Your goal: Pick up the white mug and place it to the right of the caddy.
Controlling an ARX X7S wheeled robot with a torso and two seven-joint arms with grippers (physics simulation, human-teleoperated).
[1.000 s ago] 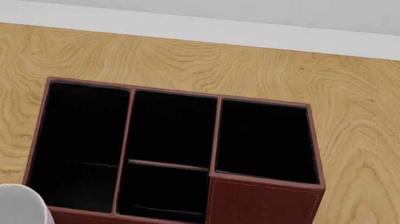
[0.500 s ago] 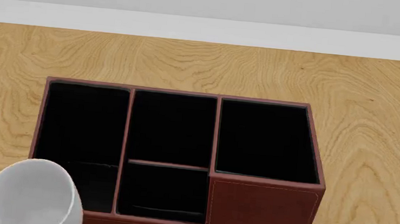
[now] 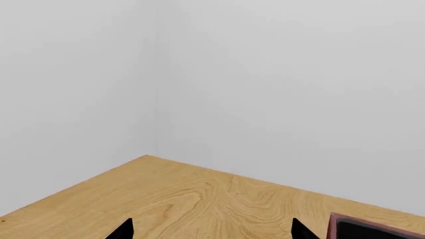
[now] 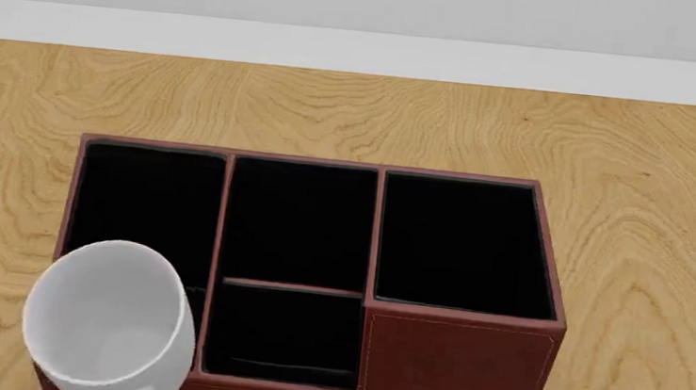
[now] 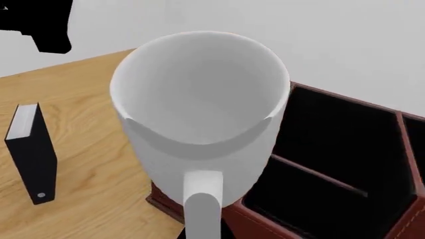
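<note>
The white mug [image 4: 110,321] hangs tilted in the air at the lower left of the head view, its mouth toward the camera, overlapping the caddy's front-left corner. The caddy [image 4: 460,366] is a reddish-brown box with black compartments in the middle of the wooden table. In the right wrist view the white mug [image 5: 199,99] fills the frame, handle toward the camera, and my right gripper [image 5: 202,234] is shut on that handle; its fingers barely show. The caddy [image 5: 398,224] lies behind the mug. My left gripper [image 3: 211,234] is open and empty, above bare table beside a caddy corner [image 3: 371,226].
A small black book [image 5: 33,154] with white pages stands upright on the table left of the caddy. A black arm part [image 5: 40,25] shows beyond it. The wooden table [image 4: 647,231] stretches right of the caddy, with a white wall behind.
The white mug has moved up and to the right in the head view, from the bottom-left corner to over the caddy's front-left corner. The caddy has not moved.
</note>
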